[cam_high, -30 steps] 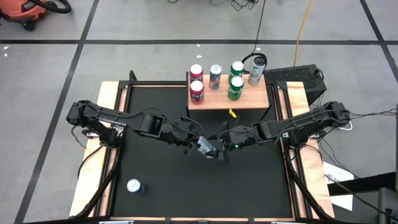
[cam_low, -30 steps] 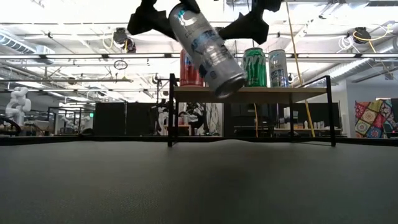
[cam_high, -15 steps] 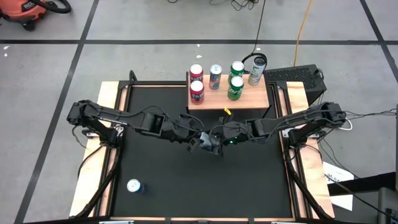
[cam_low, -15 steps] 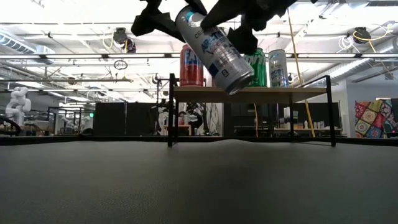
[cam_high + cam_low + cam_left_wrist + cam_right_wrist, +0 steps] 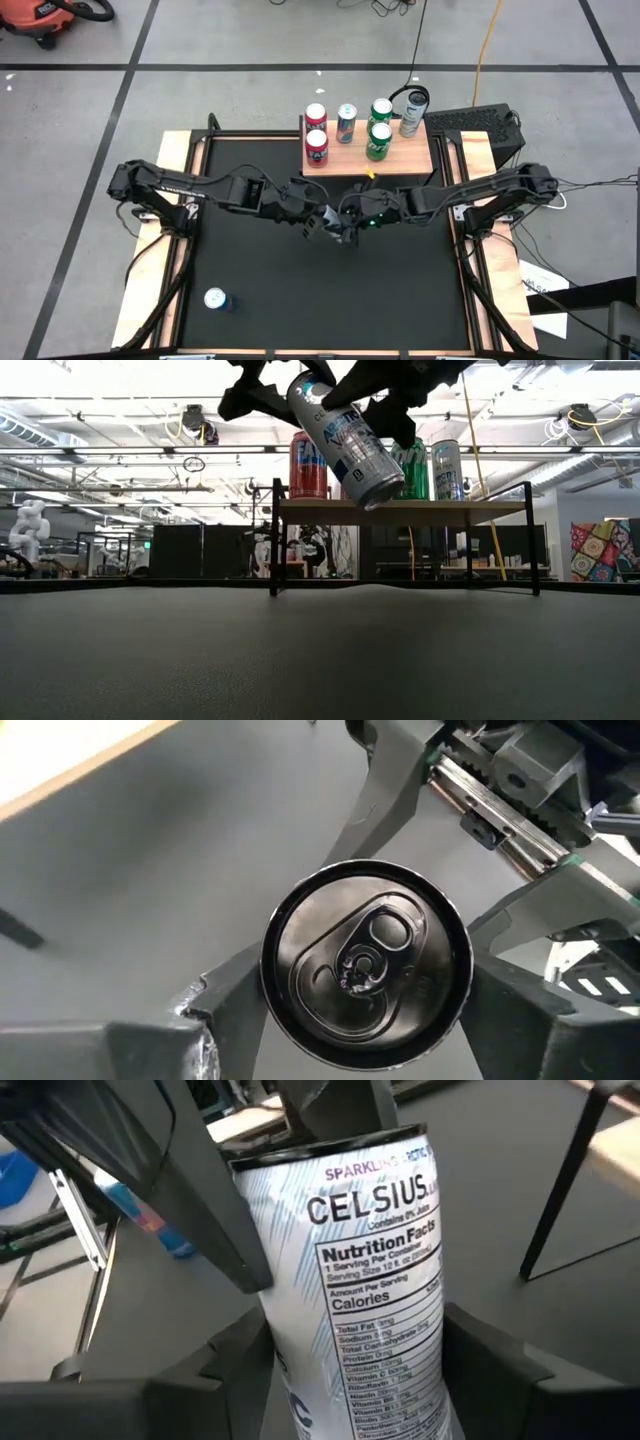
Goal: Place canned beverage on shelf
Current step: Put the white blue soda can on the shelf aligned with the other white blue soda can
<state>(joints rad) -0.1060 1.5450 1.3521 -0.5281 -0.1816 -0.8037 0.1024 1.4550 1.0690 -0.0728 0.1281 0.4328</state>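
Glossy metal can [image 5: 346, 440], matt table [image 5: 320, 650]

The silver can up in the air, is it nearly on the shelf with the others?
Not yet. Six cans already stand on the shelf. The silver can is tilted in mid-air above the table, in front of the shelf, with the left gripper and the right gripper both around it, so a handover seems underway. It still has to be carried over and stood up. Another can waits on the mat.

- You have a black table [image 5: 260, 290] with one blue can [image 5: 215, 299] standing near its front left corner.
- Your shelf [image 5: 404, 158] stands at the far edge, carrying six upright cans [image 5: 378, 140].
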